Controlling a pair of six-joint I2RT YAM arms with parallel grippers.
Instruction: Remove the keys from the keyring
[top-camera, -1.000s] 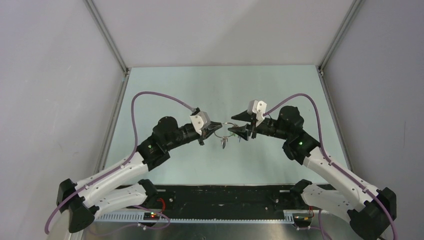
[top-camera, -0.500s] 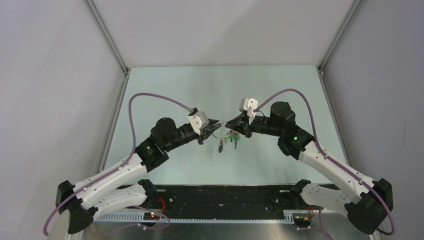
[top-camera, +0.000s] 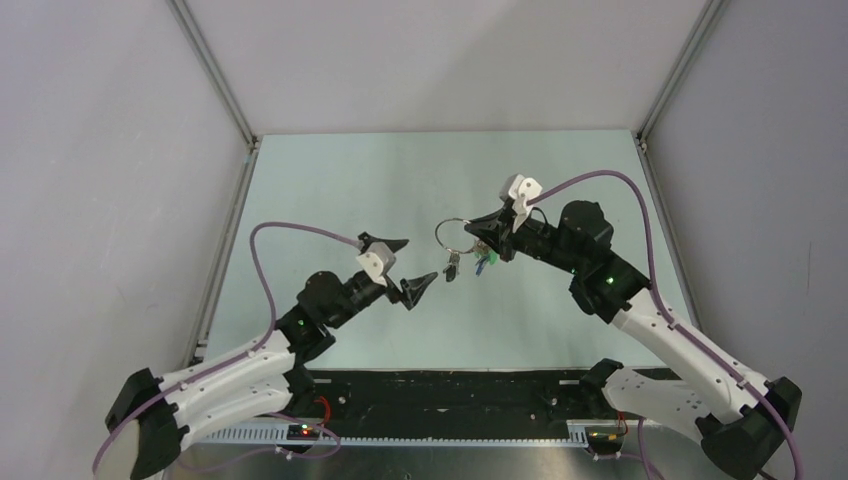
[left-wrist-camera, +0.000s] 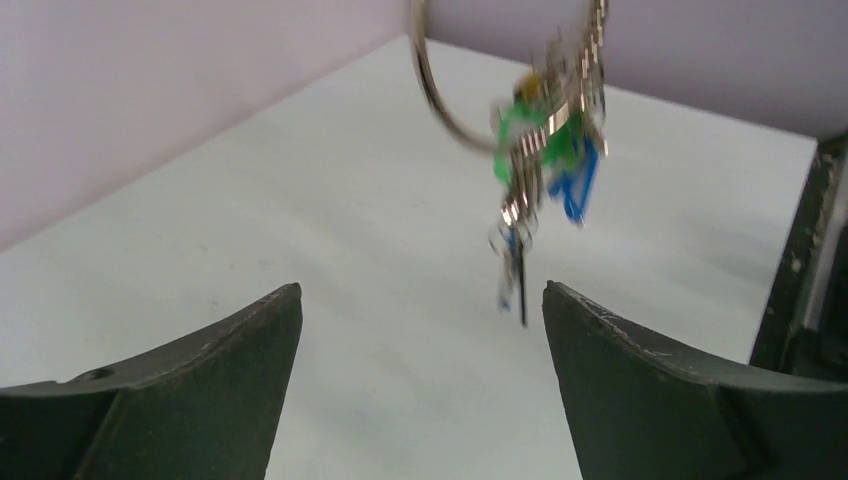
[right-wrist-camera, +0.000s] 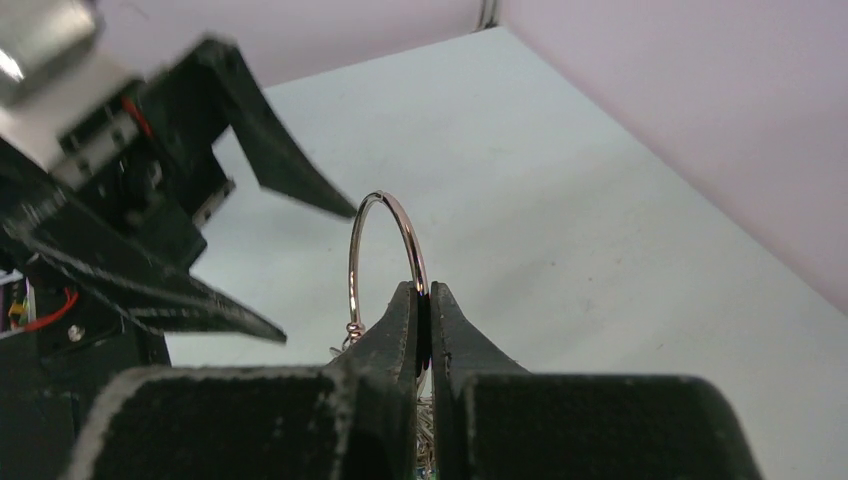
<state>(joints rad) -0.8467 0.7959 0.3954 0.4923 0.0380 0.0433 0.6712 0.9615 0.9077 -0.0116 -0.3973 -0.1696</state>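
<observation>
Right pincer (right-wrist-camera: 425, 295): clamped on the keyring (right-wrist-camera: 383, 196), which I hold on edge, aloft over the surface (top-camera: 350, 180). The keys (left-wrist-camera: 545, 140) hang below it, long axes pointing down. Left pincer (left-wrist-camera: 420, 300): wide, empty, near them. Step, as I judge: isolating one key. Next I must pinch a single head squarely.

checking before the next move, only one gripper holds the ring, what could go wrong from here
1. The right gripper pinches the keyring by its thin wire alone, in mid-air; it could slip or twist out.
2. The keys hang loose and look blurred, maybe swinging, so the open left gripper may miss them.
</observation>
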